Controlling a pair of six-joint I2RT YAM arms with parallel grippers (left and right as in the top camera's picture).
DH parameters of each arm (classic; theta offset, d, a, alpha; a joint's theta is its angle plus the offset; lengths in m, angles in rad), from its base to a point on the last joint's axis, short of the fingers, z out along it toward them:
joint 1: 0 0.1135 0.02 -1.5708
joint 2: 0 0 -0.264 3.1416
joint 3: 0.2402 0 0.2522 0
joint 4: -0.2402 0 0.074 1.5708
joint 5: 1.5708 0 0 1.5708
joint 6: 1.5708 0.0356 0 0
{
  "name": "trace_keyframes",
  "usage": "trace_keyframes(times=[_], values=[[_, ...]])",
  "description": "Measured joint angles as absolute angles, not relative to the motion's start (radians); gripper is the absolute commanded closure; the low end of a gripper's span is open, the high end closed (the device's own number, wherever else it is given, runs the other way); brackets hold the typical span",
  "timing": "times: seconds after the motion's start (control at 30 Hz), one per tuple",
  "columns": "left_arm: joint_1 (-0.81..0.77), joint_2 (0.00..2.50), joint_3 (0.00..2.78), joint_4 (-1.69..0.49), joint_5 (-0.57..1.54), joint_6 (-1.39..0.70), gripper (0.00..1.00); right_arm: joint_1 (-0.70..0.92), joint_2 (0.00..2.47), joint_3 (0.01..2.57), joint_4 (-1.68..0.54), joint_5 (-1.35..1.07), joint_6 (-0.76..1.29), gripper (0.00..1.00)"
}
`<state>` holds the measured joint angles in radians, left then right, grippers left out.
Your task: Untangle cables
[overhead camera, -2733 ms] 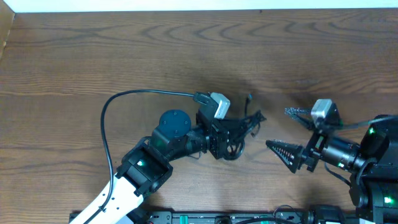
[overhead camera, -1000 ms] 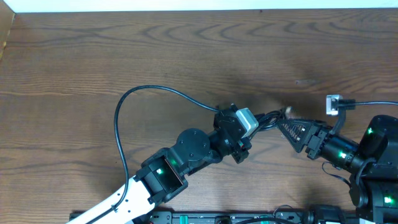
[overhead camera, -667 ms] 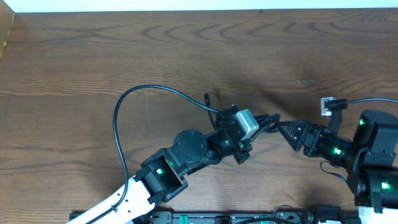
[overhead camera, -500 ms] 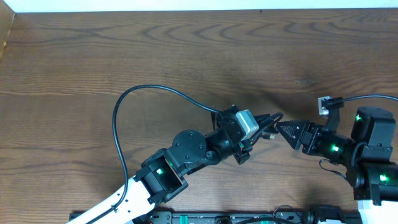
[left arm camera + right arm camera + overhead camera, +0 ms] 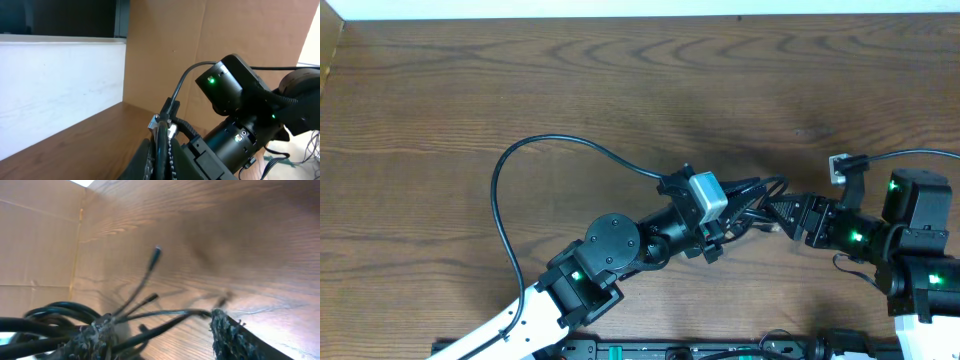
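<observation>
right tool (image 5: 778, 211) nudged left, now parted around the cables (image 5: 760, 187), left tool (image 5: 161, 151) pinching them shut, wide counter (image 5: 620, 90) stretching to far edge

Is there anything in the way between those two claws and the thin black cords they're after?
Nothing visible does. The left gripper is shut on the cables, and the right gripper is open right at the bundle, with cords running between its fingers.

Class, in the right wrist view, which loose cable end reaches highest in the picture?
The long cable end, its plug tip topmost; the shorter cable end stops below it, and the third cable end runs sideways.
</observation>
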<state>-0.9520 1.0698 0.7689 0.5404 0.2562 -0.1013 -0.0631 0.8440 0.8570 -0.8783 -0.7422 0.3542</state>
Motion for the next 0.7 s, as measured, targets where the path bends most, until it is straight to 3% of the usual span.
trace_keyframes(times=[0.33, 0.7], values=[[-0.896, 1.068, 0.769, 0.409, 0.257, -0.109, 0.93, -0.063, 0.833, 0.857, -0.801, -0.711, 0.239, 0.22], [-0.883, 1.064, 0.769, 0.408, 0.263, -0.128, 0.92, -0.063, 0.742, 0.857, -0.690, -0.825, 0.149, 0.20]])
